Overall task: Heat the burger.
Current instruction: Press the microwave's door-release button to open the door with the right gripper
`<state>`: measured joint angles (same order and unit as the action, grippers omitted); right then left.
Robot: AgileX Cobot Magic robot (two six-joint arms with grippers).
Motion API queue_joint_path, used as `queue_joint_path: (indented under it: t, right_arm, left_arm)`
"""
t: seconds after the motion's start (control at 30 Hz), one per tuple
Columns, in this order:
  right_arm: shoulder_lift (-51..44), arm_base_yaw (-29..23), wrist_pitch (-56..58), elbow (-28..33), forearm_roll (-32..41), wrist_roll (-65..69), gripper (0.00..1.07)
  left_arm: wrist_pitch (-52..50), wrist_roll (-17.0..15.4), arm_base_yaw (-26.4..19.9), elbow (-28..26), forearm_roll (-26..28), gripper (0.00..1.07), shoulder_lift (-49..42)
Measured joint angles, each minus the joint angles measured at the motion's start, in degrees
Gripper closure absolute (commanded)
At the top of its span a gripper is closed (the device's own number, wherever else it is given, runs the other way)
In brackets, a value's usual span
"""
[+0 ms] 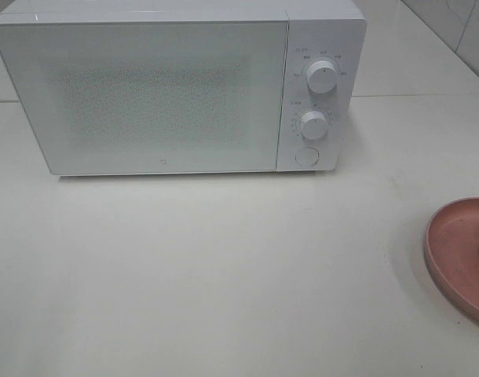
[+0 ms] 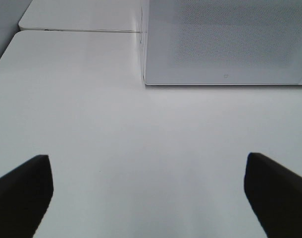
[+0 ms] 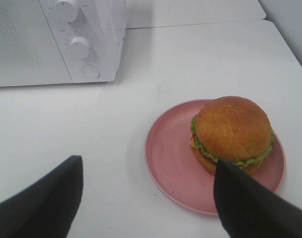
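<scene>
Burger (image 3: 232, 134) rests on the pink plate (image 3: 171, 163), whole only in the right wrist view beyond the spread, empty right hand (image 3: 150, 166), cropped at the exterior view's edge, while the left wrist view shows the spread left hand (image 2: 146, 163) facing the microwave (image 2: 225, 44).

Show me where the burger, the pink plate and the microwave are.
burger (image 3: 232, 130), right wrist view, top of the bun.
plate (image 3: 168, 148), right wrist view, bare surface beside the burger.
microwave (image 1: 145, 94), exterior high view, middle of the door.
</scene>
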<state>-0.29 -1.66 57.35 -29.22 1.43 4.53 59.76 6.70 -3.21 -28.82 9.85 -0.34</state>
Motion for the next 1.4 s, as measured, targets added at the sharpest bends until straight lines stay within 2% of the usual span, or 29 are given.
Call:
queue_joint_path:
  t: [0.77, 1.4]
  right_arm:
    - [0.17, 0.00, -0.23, -1.49, 0.06, 0.40, 0.38]
    - [9.34, 0.00, -12.43, -2.81, -2.01, 1.03, 0.38]
  left_arm:
    - [0.00, 0.00, 0.00, 0.00, 0.00, 0.09, 0.00]
    - [0.00, 0.00, 0.00, 0.00, 0.00, 0.09, 0.00]
